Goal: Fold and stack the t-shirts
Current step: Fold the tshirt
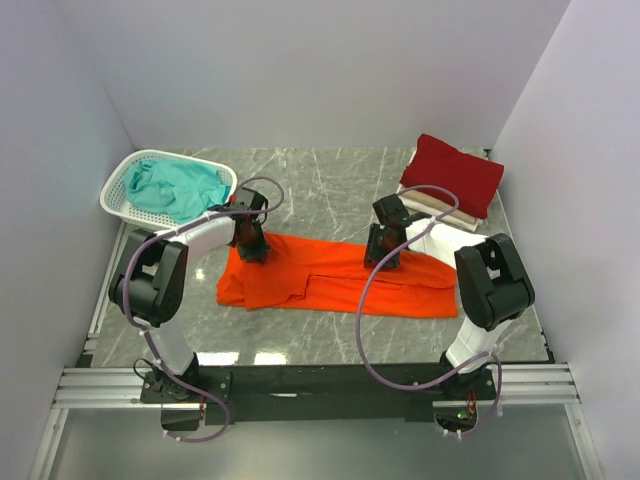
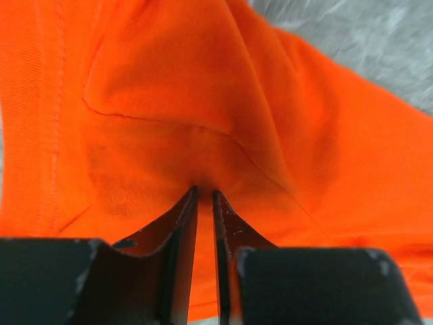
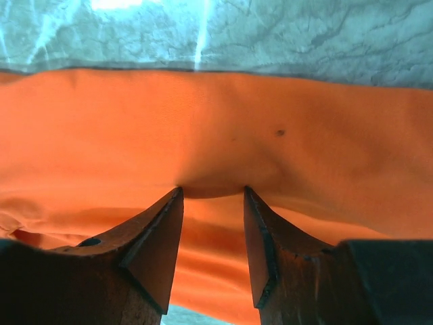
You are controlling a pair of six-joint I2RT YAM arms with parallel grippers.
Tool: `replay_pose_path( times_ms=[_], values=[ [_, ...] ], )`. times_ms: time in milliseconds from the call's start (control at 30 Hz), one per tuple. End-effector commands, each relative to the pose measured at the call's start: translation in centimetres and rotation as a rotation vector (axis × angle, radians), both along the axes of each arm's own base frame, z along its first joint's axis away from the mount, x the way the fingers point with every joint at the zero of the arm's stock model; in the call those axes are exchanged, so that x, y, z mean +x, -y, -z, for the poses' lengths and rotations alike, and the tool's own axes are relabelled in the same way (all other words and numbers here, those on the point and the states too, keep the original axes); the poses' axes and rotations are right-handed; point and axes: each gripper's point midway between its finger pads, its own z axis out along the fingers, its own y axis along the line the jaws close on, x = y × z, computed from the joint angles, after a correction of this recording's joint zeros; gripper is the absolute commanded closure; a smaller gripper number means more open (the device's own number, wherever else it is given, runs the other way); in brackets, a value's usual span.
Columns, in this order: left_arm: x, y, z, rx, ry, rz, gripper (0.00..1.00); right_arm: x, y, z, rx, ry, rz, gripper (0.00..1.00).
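Note:
The orange t-shirt (image 1: 330, 280) lies spread in a long band across the middle of the marble table. My left gripper (image 1: 252, 248) is down on its left upper part. In the left wrist view the jaws (image 2: 204, 193) are nearly closed over the orange cloth (image 2: 203, 101). My right gripper (image 1: 381, 258) is down on the shirt's right upper edge. Its jaws (image 3: 212, 191) stand apart, with the tips pressed into the orange cloth (image 3: 216, 122). The dark red shirt (image 1: 452, 172) lies folded on the cream-white one (image 1: 430, 200) at the back right. The teal shirt (image 1: 180, 188) is bunched in the basket.
The white lattice basket (image 1: 118, 180) stands at the back left corner. White walls close in the table on three sides. Grey marble (image 1: 330, 190) shows behind the orange shirt and in the right wrist view (image 3: 270, 34).

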Motion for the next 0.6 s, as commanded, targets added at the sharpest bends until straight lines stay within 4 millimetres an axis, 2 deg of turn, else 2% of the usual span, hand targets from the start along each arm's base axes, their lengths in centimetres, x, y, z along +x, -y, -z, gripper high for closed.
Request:
replay_pose_path(
  times_ms=[0, 67, 100, 133, 167, 200, 233, 267, 300, 333, 367, 400, 433, 467, 500, 533, 567],
  values=[
    [0.8, 1.2, 0.2, -0.054, 0.025, -0.002, 0.79, 0.7, -0.2, -0.8, 0.004, 0.015, -0.005, 0.52],
    [1.3, 1.4, 0.8, -0.052, 0.024, 0.001, 0.79, 0.2, 0.3, -0.5, -0.016, -0.009, 0.003, 0.52],
    [1.3, 1.4, 1.9, -0.035, -0.002, 0.014, 0.79, -0.2, 0.5, -0.3, -0.024, -0.02, 0.007, 0.52],
    [1.6, 1.4, 2.2, -0.03, -0.011, 0.018, 0.8, -0.4, 0.7, -0.3, -0.028, -0.024, 0.012, 0.52],
    [2.8, 1.3, 2.0, -0.008, 0.013, 0.015, 0.8, -0.7, 1.1, -0.1, -0.045, -0.035, 0.023, 0.52],
    [3.1, 1.3, 3.2, 0.015, -0.008, 0.027, 0.8, -1.1, 1.3, 0.1, -0.054, -0.046, 0.028, 0.52],
    [3.6, 1.1, 3.4, 0.034, -0.013, 0.031, 0.81, -1.4, 1.5, 0.1, -0.058, -0.053, 0.031, 0.52],
    [5.3, 1.8, 2.5, 0.028, 0.018, 0.038, 0.82, -1.9, 1.7, 0.3, -0.068, -0.071, 0.038, 0.52],
    [5.7, 1.8, 3.6, 0.045, -0.003, 0.048, 0.82, -2.0, 1.9, 0.1, -0.071, -0.069, 0.041, 0.52],
    [7.7, 2.5, 2.5, 0.04, 0.037, 0.05, 0.82, -2.3, 2.0, 0.1, -0.072, -0.074, 0.044, 0.52],
    [8.3, 2.7, 2.6, 0.042, 0.035, 0.055, 0.82, -2.5, 2.0, 0.1, -0.072, -0.077, 0.047, 0.52],
    [8.8, 2.8, 3.7, 0.054, 0.018, 0.061, 0.82, -2.8, 2.1, 0.3, -0.074, -0.083, 0.049, 0.52],
    [10.8, 3.7, 2.5, 0.036, 0.059, 0.065, 0.82, -2.9, 2.1, 0.1, -0.07, -0.082, 0.052, 0.52],
    [10.8, 3.6, 4.2, 0.058, 0.013, 0.076, 0.82, -3.2, 2.1, 0.2, -0.07, -0.087, 0.053, 0.52],
    [11.6, 3.9, 4.1, 0.062, 0.018, 0.08, 0.82, -3.3, 2.1, 0.2, -0.067, -0.089, 0.053, 0.52],
    [13.7, 4.7, 2.6, 0.047, 0.066, 0.083, 0.82, -3.4, 2.1, 0.1, -0.062, -0.087, 0.055, 0.52],
    [14.0, 4.6, 3.9, 0.069, 0.04, 0.09, 0.82, -3.7, 2.0, 0.2, -0.058, -0.094, 0.058, 0.52]
  ],
)
